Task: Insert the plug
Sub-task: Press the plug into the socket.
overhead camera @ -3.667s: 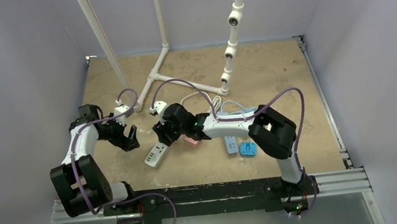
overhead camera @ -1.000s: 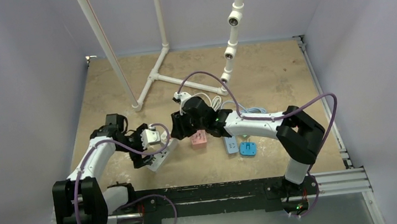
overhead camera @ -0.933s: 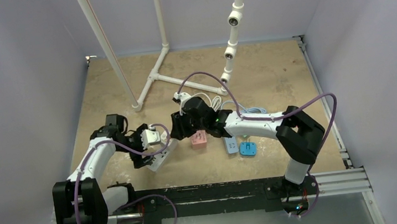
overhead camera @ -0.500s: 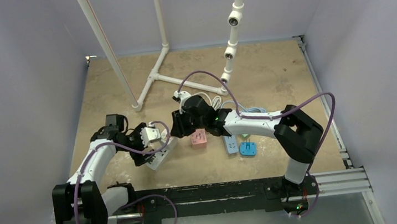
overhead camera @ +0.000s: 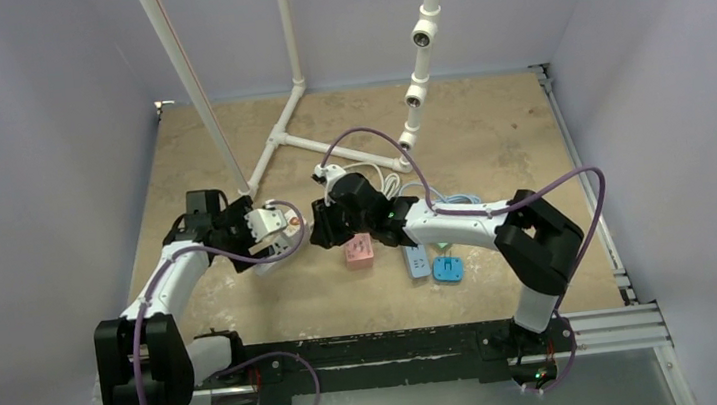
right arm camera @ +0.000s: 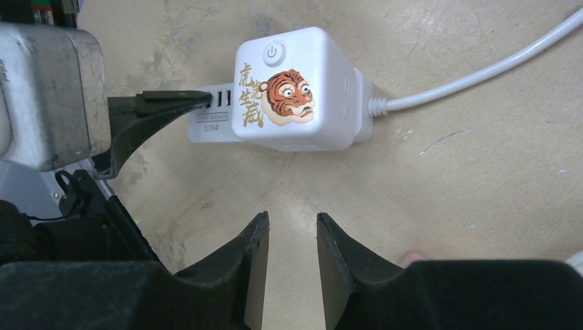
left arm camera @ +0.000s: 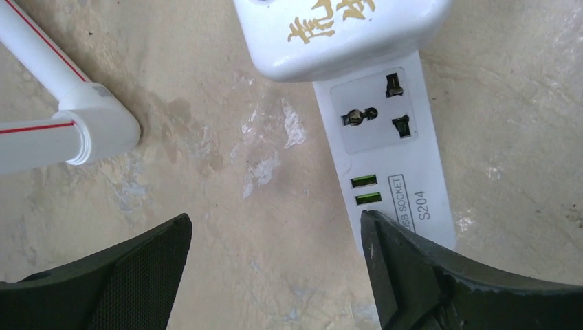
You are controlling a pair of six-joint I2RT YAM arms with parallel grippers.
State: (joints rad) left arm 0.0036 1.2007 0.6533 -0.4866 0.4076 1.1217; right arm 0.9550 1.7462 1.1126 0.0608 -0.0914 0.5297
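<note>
Your left end effector is spread wide and empty. One finger lies over the USB end of the strip. Your right end effector is nearly pressed together with a slim gap, pinching nothing, and hovers just off the plug. The plug is the white tiger cube, sitting on the strip's cord end on the counter. Can't tell if it's fully seated. The socket beside it is bare.
</note>
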